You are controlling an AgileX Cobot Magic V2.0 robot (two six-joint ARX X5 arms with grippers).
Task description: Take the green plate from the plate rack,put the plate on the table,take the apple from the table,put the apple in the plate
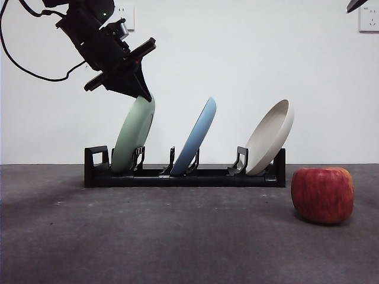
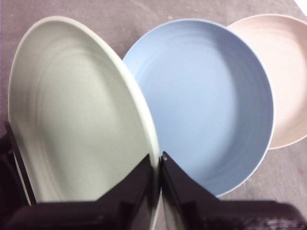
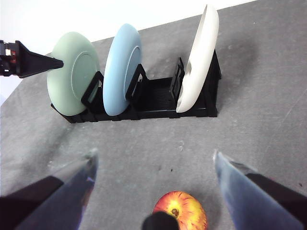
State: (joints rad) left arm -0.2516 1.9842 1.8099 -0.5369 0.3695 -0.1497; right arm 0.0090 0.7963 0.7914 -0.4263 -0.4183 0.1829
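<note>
Left gripper pinched the top rim of the green plate in the plate rack.

No writing or labels could be read on anything. The plate was pale mint, matte, tilted in the rack's end slot beside the blue plate, with the beige plate beyond. The right gripper hung above the table with jaws spread wide, over the red, yellow-streaked apple.
</note>
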